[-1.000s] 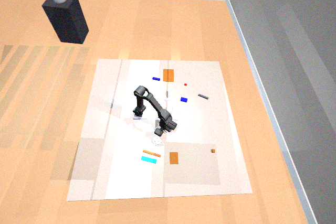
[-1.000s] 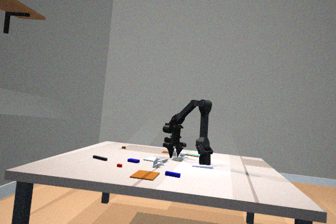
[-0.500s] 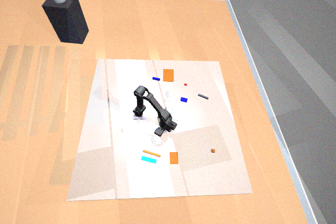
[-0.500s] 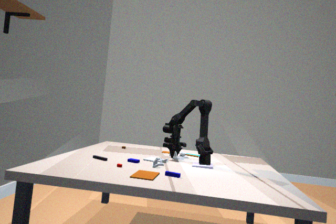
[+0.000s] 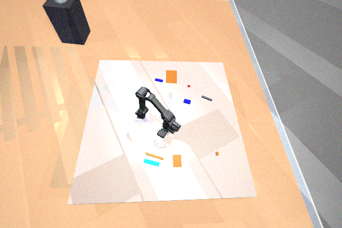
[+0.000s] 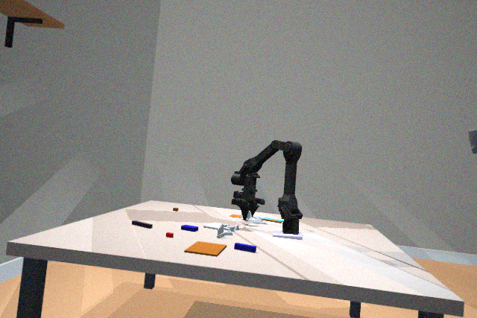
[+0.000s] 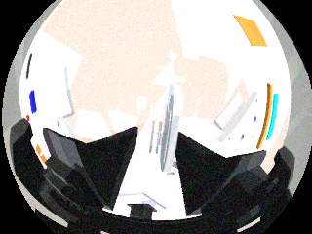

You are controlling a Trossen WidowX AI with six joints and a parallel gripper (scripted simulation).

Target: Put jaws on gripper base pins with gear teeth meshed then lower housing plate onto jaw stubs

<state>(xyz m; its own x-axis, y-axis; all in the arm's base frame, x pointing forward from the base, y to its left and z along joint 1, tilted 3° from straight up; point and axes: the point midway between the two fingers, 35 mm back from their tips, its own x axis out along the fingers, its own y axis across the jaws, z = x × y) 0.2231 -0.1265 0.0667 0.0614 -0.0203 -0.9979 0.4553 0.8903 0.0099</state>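
Note:
My gripper (image 6: 248,217) (image 7: 158,131) points down close to the table and is shut on a pale grey jaw (image 7: 168,132), which stands narrow and upright between the fingertips. In the top view the arm hides the fingertips. A pale part with small dark holes or pins (image 5: 159,144) (image 7: 249,117), apparently the gripper base, lies just beside the gripper, not held. Another pale part with an upright piece (image 5: 170,97) (image 6: 221,231) lies on the other side. A thin pale edge (image 7: 68,93) shows at left in the wrist view. Which is the housing plate I cannot tell.
An orange square (image 5: 171,76) (image 6: 206,248), blue blocks (image 5: 158,80) (image 5: 187,101), a red cube (image 5: 188,85) and a dark bar (image 5: 207,98) lie on one side. An orange bar (image 5: 154,156), cyan bar (image 5: 151,162), orange rectangle (image 5: 177,160) and small orange cube (image 5: 217,153) lie on the other.

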